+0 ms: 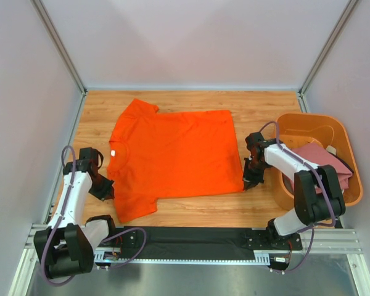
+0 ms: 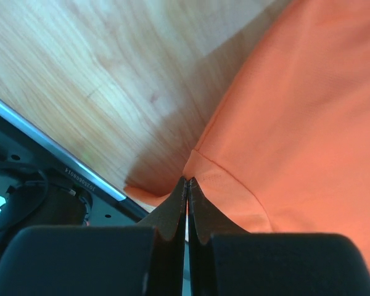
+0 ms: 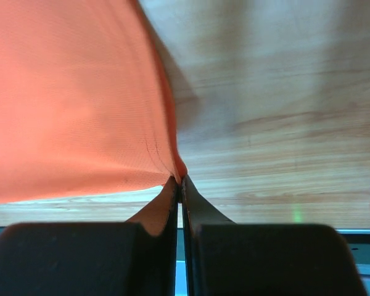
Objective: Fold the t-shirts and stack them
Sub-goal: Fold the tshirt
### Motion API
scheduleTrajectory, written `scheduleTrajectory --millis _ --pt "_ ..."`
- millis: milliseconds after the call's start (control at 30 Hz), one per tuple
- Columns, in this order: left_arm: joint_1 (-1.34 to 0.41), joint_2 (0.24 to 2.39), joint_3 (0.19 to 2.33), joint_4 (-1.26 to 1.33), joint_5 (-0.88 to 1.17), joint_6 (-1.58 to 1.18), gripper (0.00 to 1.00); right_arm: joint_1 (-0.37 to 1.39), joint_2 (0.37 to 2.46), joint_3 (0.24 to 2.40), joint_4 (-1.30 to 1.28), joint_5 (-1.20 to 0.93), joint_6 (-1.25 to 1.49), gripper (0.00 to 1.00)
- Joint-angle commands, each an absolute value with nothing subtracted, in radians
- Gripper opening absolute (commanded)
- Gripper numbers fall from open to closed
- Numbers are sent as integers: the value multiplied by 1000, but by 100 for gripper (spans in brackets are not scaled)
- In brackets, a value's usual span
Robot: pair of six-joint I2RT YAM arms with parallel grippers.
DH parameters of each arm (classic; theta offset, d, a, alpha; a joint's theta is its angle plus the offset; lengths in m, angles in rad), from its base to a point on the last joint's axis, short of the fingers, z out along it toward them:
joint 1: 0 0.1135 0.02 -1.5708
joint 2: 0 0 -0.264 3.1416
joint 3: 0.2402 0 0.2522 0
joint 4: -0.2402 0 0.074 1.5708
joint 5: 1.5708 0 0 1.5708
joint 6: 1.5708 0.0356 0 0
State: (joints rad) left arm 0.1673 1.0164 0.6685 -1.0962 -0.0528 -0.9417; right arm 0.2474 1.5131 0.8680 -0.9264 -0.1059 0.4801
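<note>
T-shirt (image 1: 172,154) left of tub (image 1: 314,129)

The left arm (image 1: 74,191) and right arm (image 1: 290,161) have white shells and black joints above the black base rail (image 1: 191,242). A purple-grey cable (image 1: 49,246) loops beside each. The left gripper (image 2: 186,182) has dark, tapered fingers (image 2: 169,216), possibly rubber-padded.

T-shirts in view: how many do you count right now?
2. The orange t-shirt lies spread flat on the table, mid-view. The pink t-shirt sits bunched in the orange tub at the right; others could be hidden beneath it.
</note>
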Motion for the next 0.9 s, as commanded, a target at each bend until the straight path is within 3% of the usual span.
scheduleTrajectory --millis 0,500,867 --pt "164 1029 765 -1082 -72 -871 0 247 1503 983 -974 -65 439 0" --pt "117 1449 1127 -939 -6 -770 0 204 1824 1422 -1017 -52 384 0" --pt "104 1660 1314 -942 -6 -756 0 193 1983 1583 -1046 -45 376 0"
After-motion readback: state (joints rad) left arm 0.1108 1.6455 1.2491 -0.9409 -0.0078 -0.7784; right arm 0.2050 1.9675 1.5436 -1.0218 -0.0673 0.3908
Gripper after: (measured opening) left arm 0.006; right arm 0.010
